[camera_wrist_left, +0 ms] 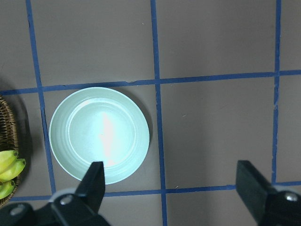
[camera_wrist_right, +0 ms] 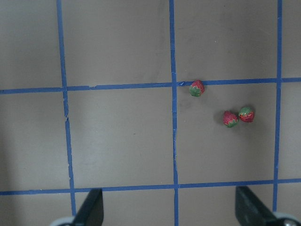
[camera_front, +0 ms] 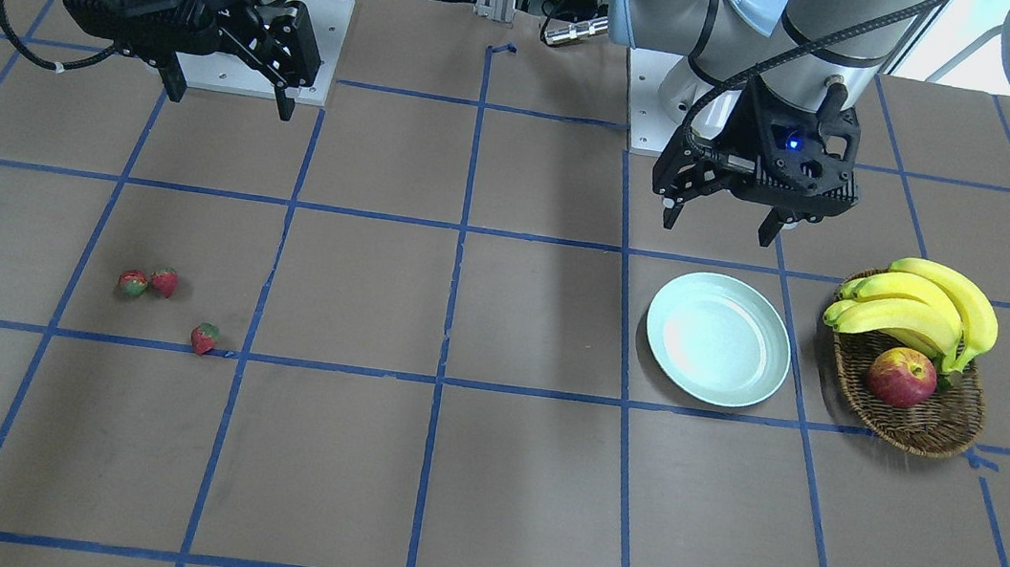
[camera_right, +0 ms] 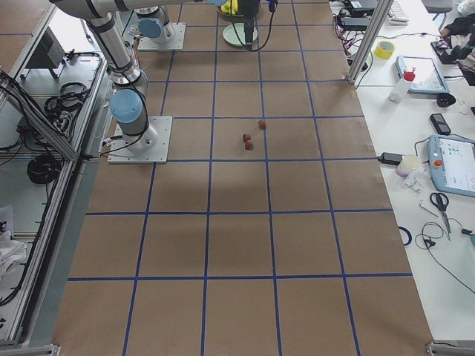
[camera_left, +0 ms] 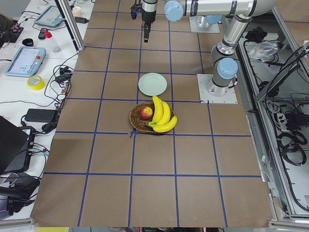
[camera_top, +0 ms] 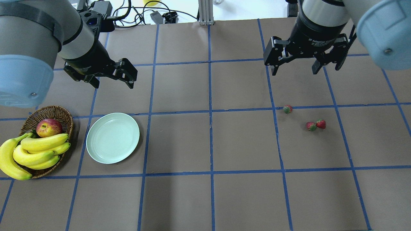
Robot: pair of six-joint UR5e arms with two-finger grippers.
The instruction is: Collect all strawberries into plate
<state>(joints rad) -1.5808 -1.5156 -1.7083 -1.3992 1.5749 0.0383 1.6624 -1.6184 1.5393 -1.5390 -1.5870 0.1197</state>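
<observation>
Three small red strawberries lie on the table's right half: one alone (camera_top: 287, 109) on a blue tape line, and a touching pair (camera_top: 311, 126) (camera_top: 320, 124). They also show in the right wrist view (camera_wrist_right: 197, 88) (camera_wrist_right: 230, 118) (camera_wrist_right: 246, 114) and the front view (camera_front: 204, 338) (camera_front: 133, 283) (camera_front: 164, 281). The pale mint-green plate (camera_top: 112, 138) sits bare on the left, also in the left wrist view (camera_wrist_left: 99, 135). My right gripper (camera_top: 294, 69) hangs open above the table behind the strawberries. My left gripper (camera_top: 113, 84) hangs open behind the plate. Both hold nothing.
A brown wicker basket (camera_top: 62, 114) left of the plate holds bananas (camera_top: 35, 152) and a red-yellow apple (camera_top: 48, 127). Blue tape lines grid the brown table. Cables and boxes (camera_top: 160, 16) lie beyond the far edge.
</observation>
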